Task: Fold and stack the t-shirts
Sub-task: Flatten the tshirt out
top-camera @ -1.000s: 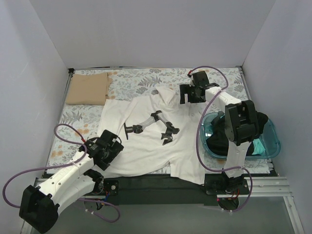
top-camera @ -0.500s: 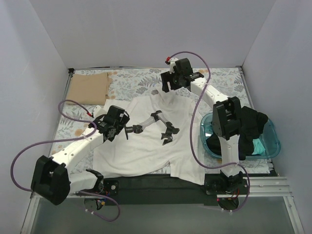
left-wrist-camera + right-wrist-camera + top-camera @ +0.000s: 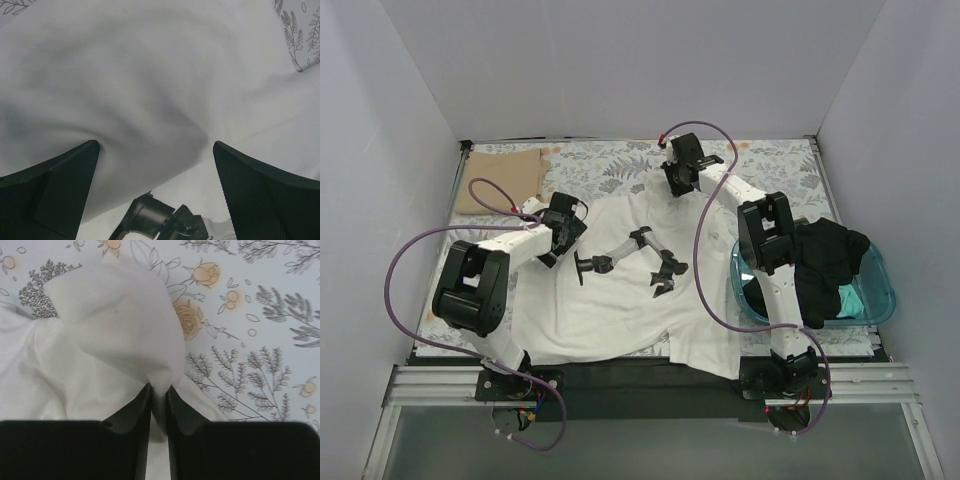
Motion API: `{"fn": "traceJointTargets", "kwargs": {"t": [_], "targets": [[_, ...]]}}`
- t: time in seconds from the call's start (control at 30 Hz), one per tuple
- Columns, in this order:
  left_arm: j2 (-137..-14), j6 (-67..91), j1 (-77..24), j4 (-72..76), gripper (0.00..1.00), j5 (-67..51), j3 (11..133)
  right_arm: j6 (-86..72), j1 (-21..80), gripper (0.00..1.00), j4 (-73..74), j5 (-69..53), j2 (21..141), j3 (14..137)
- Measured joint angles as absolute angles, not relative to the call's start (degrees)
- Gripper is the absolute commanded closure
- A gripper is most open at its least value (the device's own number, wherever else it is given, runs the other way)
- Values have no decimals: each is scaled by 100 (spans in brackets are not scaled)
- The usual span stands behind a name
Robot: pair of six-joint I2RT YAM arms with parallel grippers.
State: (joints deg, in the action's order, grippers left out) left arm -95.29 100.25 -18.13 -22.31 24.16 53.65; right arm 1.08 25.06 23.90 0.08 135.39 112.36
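Three t-shirts [image 3: 610, 310], one tub [image 3: 876, 300]

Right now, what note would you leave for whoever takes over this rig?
Right tool: shut on the white shirt's far edge.
Left tool: open, low over that shirt's left part.
Tan shirt: folded, far left corner.
Black shirt: crumpled in the tub, right side.
Done: tan folded.
Left: fold white, fold black, stack all three.

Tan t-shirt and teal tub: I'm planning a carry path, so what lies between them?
In the top view, the white t-shirt, spread on the floral cloth, fills that stretch.
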Motion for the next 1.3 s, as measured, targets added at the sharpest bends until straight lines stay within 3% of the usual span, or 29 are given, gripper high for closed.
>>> {"fn": "traceJointTargets", "kwargs": {"t": [0.23, 0.53, 0.57, 0.6, 0.63, 0.8, 0.97, 1.07, 1.3], "targets": [[-10018, 9839, -1684, -2180, 2, 2598, 5863, 215, 2517, 88, 2202, 1197, 13528, 11312], [-10466, 9662, -1619, -2123, 2, 2895, 6316, 735, 2508, 70, 1326, 2786, 13299, 11316], [-10512, 9640, -1616, -2119, 2, 2915, 6361, 814, 2504, 59, 1278, 2829, 13358, 11450], [-10560, 9620, -1610, -2121, 2, 2941, 6416, 917, 2491, 21, 1173, 2836, 13445, 11625], [-10595, 9603, -1603, -2121, 2, 2952, 6458, 985, 2486, 3, 1074, 2823, 13522, 11762], [-10650, 9559, -1575, -2128, 2, 2958, 6534, 1201, 2467, 2, 904, 2657, 13454, 11535], [-10648, 9537, -1573, -2134, 2, 2963, 6534, 847, 2414, 2, 980, 2117, 12543, 10060], [-10645, 9535, -1568, -2137, 2, 2961, 6534, 338, 2274, 2, 1098, 1385, 11791, 9253], [-10641, 9531, -1566, -2137, 2, 2961, 6532, -956, 1369, 2, 965, -322, 11404, 9148]]}}
